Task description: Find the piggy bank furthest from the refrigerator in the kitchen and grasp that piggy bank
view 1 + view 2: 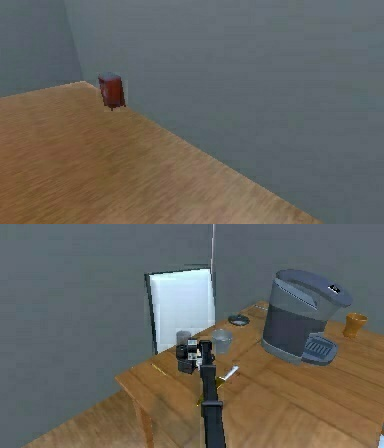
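Observation:
In the arm side view my dark arm (210,404) rises over a wooden table (290,394). Its gripper (182,358) sits above the table's far left corner. A small grey cup-like thing (184,338) stands right behind the gripper, so I cannot tell whether it holds anything. A little grey object (222,340) lies just to the right of it, and a thin white item (230,374) lies on the tabletop beside the arm.
A large grey coffee machine (300,314) stands at the table's back right, with an amber cup (354,324) and a dark round thing (238,320) nearby. A white panel (182,304) stands behind the table. In the forward view a dark red box (111,91) sits against the blue-grey wall on bare wooden floor (110,170).

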Robot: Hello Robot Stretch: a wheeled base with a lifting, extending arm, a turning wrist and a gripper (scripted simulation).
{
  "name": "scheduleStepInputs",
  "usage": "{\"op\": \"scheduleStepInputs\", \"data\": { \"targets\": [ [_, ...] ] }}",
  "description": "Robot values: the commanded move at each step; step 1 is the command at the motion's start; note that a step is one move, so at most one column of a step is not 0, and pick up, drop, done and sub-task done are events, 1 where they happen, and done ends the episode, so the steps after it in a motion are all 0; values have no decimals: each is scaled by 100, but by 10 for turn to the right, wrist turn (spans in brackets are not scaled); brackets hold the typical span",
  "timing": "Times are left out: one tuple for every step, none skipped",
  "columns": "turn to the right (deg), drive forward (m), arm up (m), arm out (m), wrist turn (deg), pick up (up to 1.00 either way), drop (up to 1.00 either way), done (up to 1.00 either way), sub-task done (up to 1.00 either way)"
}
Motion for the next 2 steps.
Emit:
{"op": "scheduleStepInputs", "data": {
  "targets": [
    [0, 0, 10, 0, 0, 0, 0, 0, 0],
    [0, 0, 0, 0, 0, 0, 0, 100, 0]
  ]
}}
